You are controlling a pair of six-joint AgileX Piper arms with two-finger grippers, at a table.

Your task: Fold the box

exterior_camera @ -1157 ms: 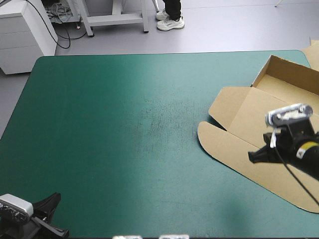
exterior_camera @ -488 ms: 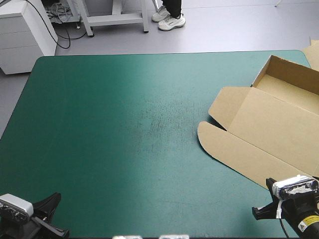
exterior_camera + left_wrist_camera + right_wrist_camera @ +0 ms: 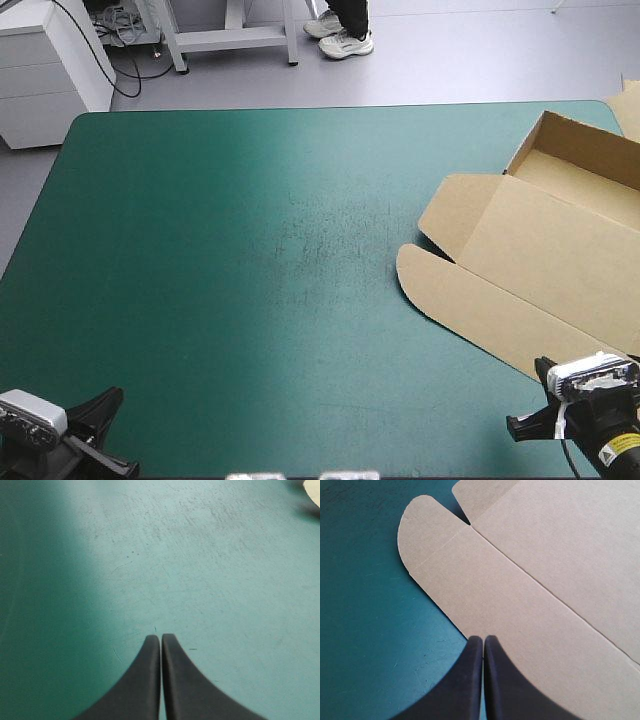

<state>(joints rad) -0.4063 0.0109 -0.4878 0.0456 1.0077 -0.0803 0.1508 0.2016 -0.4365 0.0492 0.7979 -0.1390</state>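
Right hand [image 3: 482, 638] backed off the box [image 3: 545, 265], pinched closed and empty, same as left hand [image 3: 161, 636]; folding's not done yet.

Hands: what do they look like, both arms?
They match: the left hand and right hand each have two broad black fingers, fin-curved, with wide bases tapering to tips. The right arm is black with a yellow label.
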